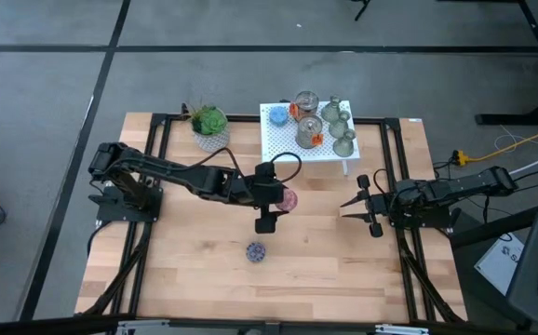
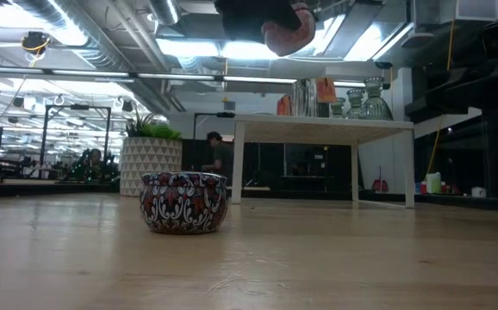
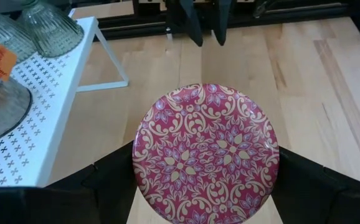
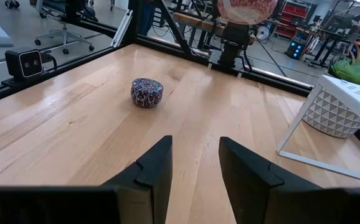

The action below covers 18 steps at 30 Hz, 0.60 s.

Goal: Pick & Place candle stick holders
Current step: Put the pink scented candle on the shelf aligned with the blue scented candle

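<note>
Pink-red floral tin, round and flat-lidded [image 3: 206,151], is pinched between the spread fingers of the left hand [image 1: 281,199] and held clear above the wooden counter [image 1: 195,270], probably for carrying. A second patterned tin [image 1: 255,251] is left on the counter just below that hand. The glass candle stick holders [image 1: 340,123] are kept on the white shelf [image 1: 278,146] beyond it. The right hand [image 1: 359,207] is held empty and partly spread, well apart to the side.

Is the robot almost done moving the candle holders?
Not nearly. Looks done: one purple patterned tin sits on the table. In hand: the left gripper holds a pink patterned tin up in the air. Left: the ribbed candle stick holders and a blue tin stand on the white shelf. The right gripper waits open and empty at the table's right side.
</note>
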Motion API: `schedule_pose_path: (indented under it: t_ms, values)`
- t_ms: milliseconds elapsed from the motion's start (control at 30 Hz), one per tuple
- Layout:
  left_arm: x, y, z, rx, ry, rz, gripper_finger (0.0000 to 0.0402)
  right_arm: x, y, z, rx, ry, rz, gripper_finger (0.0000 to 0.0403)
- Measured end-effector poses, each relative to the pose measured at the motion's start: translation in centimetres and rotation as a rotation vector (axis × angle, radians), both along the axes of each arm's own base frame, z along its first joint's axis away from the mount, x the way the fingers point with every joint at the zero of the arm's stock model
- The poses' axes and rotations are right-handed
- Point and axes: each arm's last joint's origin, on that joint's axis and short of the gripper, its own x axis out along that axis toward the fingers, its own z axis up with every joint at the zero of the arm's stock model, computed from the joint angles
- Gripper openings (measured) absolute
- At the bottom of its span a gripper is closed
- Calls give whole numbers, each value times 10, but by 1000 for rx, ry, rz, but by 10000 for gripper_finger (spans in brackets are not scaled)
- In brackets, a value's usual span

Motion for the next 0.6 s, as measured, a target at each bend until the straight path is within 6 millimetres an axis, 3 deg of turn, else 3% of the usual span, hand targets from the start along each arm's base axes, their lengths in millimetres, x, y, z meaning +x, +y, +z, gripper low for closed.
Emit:
schedule_pose_path:
  t_ms: [233, 600]
  values:
    - [1, 9, 0, 23, 4, 5, 297, 0, 0, 0, 0, 0, 0, 135]
    - [6, 64, 6, 18, -71, 157, 297, 0, 0, 0, 0, 0, 0, 135]
